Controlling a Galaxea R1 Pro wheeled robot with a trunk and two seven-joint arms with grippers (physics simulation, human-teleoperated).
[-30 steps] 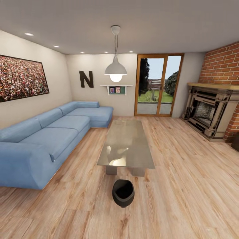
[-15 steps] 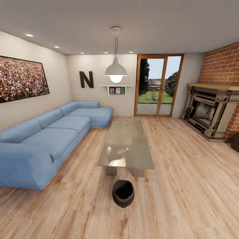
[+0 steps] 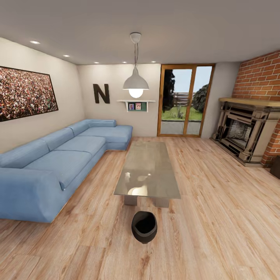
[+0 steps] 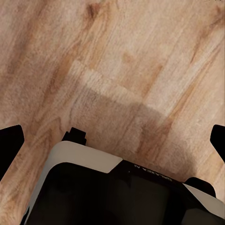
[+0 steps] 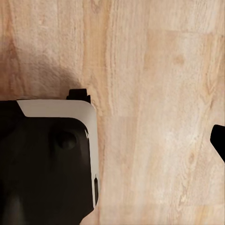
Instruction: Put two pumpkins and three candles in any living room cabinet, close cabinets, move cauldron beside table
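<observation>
The cauldron (image 3: 144, 226) is sitting upright on the wood floor (image 3: 217, 217) just in front of the table's (image 3: 149, 171) near short end, close to its base but not touching, so that part of the task is looking done or nearly so, in my judgement. The tabletop is showing nothing but reflections. Left of the table, the blue sofa (image 3: 58, 163) is lying bare; right of the table and well apart, the fireplace (image 3: 245, 132) is standing against the brick wall.

Whether the rest is done can't be judged from here: pumpkins, candles and cabinet state still need checking elsewhere in the room.

Left gripper (image 4: 112, 136): dark tips are sitting at opposite edges of the wrist view, spread wide, holding nothing, pointing at bare floor. Right gripper: one tip (image 5: 218, 140) is peeking in; spread or pressed together, can't tell.
</observation>
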